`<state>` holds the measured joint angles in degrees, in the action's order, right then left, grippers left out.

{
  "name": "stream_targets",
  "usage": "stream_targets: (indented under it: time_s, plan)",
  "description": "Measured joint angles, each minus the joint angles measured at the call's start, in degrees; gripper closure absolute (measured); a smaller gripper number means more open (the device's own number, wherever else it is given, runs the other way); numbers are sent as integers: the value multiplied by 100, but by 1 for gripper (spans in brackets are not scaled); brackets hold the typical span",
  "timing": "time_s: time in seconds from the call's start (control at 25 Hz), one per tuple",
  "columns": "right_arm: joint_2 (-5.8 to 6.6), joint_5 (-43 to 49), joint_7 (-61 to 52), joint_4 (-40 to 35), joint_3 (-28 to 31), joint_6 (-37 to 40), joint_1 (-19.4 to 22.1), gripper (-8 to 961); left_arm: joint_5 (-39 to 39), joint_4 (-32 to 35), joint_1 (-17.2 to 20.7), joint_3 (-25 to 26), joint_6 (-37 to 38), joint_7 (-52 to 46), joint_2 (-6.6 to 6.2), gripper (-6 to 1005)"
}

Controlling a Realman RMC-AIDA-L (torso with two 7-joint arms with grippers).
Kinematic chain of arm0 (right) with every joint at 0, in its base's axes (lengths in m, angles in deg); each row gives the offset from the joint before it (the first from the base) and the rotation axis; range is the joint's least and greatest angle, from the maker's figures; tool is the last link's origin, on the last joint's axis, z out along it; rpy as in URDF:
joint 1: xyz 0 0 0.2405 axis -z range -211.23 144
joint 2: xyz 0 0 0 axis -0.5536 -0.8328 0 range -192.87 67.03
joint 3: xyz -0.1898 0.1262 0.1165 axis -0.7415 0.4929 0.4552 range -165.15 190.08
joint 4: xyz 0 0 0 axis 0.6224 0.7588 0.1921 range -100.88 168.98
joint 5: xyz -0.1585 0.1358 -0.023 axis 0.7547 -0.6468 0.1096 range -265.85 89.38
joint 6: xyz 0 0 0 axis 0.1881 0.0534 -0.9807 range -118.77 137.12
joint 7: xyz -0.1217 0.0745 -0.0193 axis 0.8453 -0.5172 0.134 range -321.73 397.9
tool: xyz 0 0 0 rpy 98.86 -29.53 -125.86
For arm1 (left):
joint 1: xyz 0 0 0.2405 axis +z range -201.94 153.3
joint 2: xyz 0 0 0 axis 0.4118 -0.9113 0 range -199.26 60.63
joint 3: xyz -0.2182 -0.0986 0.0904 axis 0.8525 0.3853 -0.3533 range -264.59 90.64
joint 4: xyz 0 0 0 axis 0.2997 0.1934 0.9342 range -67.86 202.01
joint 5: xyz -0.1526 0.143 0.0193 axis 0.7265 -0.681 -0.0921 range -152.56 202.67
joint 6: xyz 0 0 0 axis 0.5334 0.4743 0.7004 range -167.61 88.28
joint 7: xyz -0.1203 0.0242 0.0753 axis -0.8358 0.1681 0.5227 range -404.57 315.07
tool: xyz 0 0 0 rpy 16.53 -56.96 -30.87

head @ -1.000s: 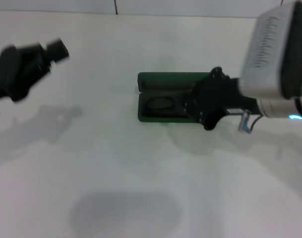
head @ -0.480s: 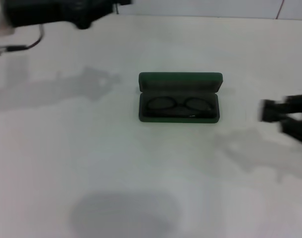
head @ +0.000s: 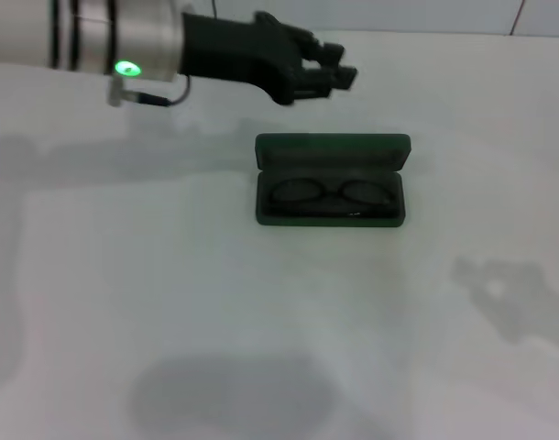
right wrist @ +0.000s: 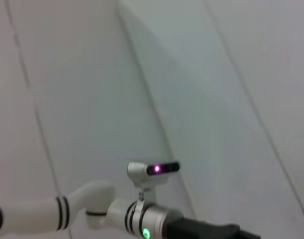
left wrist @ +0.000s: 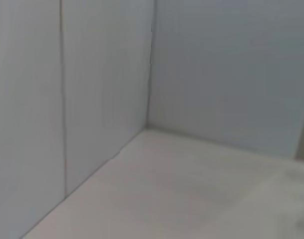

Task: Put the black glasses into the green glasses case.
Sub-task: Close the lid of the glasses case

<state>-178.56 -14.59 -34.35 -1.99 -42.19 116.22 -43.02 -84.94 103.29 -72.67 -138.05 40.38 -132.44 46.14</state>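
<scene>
Left hand (head: 339, 78) now reaches behind green glasses case (head: 332, 180) (open).

I work in a bare test booth: white table (head: 261, 321), plain panelled walls (left wrist: 102, 74) (seams showing) closing it in.

A pale, off-white table (head: 169, 302) fills the head view, lit from above, with soft grey shadows at its 7 o'clock and 4 o'clock. Along its far edge, at 12 o'clock, stands a light wall (head: 371, 14) with thin vertical seams. The left wrist view shows two such panelled walls (left wrist: 92, 74) meeting in a corner.
</scene>
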Motion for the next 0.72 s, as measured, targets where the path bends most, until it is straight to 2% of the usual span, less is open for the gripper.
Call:
stream_targets:
  time_s: [0.12, 0.24, 0.44, 0.72]
  plan:
    - [3, 2, 65, 278, 104, -14, -22, 849, -411, -38, -101, -17, -478, 60, 239, 647]
    - [5, 3, 114, 418, 115, -42, -57, 848, -683, -88, -170, -148, -802, 58, 382, 673]
    - [11, 22, 175, 699, 121, -112, -190, 842, -763, -234, -264, -759, -1227, -257, 402, 715]
    - [16, 19, 301, 883, 126, -118, -242, 831, -721, -235, -250, -804, -1275, -247, 410, 775]
